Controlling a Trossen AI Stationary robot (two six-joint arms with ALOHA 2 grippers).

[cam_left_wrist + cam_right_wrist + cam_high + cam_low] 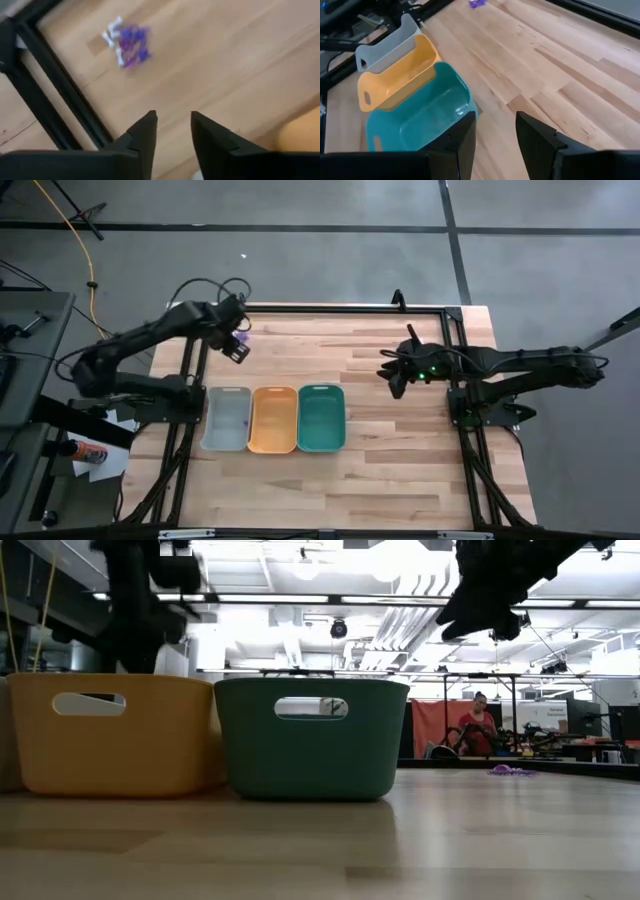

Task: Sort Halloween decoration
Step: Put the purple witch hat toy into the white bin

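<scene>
The left gripper (172,131) hung empty, fingers parted, above the decorations (126,42); it should centre over one piece before descending.

Both arms are dark, jointed and matte, with black cables looping off the left arm (140,340), a small green light glowing on the right arm (500,365), and each gripper ending in two black, wedge-shaped fingers (142,137) with angular stepped edges.

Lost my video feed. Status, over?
Left gripper open, empty, above decoration pile. Right gripper open, empty, beyond teal tray. Nothing blocking the pile.
</scene>
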